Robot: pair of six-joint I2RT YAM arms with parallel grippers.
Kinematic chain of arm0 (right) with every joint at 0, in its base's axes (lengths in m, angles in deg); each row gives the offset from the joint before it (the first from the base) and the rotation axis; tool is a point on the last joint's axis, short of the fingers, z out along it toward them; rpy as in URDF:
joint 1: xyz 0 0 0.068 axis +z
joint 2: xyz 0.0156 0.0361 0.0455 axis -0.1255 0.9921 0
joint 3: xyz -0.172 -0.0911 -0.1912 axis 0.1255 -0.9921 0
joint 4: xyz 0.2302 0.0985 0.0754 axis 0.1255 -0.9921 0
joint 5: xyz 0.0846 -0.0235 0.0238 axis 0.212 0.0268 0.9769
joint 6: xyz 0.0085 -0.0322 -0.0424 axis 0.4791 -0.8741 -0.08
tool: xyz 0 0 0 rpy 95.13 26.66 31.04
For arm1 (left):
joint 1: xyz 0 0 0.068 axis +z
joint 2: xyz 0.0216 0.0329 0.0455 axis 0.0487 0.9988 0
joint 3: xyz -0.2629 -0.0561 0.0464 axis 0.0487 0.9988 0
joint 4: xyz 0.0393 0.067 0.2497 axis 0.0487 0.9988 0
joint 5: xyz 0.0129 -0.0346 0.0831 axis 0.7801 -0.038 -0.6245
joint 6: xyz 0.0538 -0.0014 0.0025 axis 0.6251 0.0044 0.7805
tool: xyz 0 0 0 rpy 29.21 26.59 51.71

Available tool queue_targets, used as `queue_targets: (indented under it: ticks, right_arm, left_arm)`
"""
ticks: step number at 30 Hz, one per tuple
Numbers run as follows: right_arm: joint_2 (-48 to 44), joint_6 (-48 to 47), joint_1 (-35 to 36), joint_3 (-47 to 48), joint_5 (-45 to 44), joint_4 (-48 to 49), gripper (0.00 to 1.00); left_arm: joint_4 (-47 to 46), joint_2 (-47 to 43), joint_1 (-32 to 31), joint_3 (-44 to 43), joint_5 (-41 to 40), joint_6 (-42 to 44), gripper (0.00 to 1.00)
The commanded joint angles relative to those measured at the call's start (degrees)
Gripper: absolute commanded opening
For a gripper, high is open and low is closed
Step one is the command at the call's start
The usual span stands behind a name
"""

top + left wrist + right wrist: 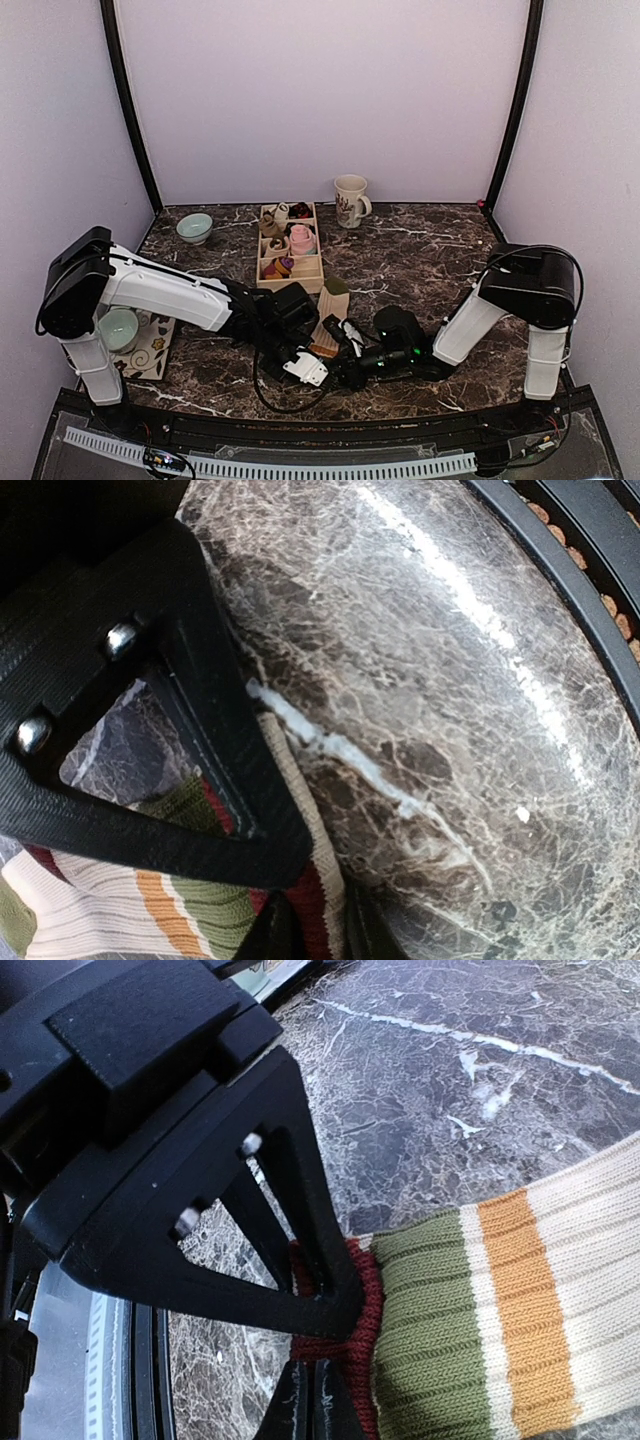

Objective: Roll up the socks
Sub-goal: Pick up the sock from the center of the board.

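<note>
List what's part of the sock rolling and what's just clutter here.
Job: striped sock; right gripper, jaws shut on its maroon cuff.
Lying about: wooden organizer, mug, far bowl, near bowl on patterned mat.

striped sock (500, 1310): cream ribbed knit; orange band; olive-green band; maroon cuff | table (430, 250): dark brown marble; white veins | mug (350, 200): cream; brownish floral print | bowl (194, 228): pale green | tray (291, 284): light wood | bundle (302, 240): pink | arms (170, 290): white; black joints | walls (330, 90): pale lilac
</note>
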State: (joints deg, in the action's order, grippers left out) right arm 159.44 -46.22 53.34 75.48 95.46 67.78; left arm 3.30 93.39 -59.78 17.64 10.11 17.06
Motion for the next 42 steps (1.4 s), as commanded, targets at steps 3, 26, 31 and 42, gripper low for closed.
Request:
queue_targets:
  ticks: [3, 26, 31, 42]
  right_arm:
    - [5.1, 2.4, -1.0, -5.7, -1.0, -19.9, 0.00]
    - [-27.0, 4.2, 4.4, -22.2, -35.6, -10.2, 0.99]
    - [-41.2, 9.2, 7.4, -22.4, -55.0, -16.0, 0.99]
    - [-39.5, -28.9, 16.2, -17.3, -46.1, -17.2, 0.89]
  left_arm:
    - [0.9, 0.5, 0.5, 3.1, -2.1, -1.6, 0.19]
    - [31.2, 20.0, 9.5, -19.7, 19.5, -11.3, 0.10]
    - [35.8, 23.5, 10.1, -24.2, 22.5, -10.4, 0.10]
    - [47.8, 34.1, 13.3, -34.4, 29.3, -10.5, 0.12]
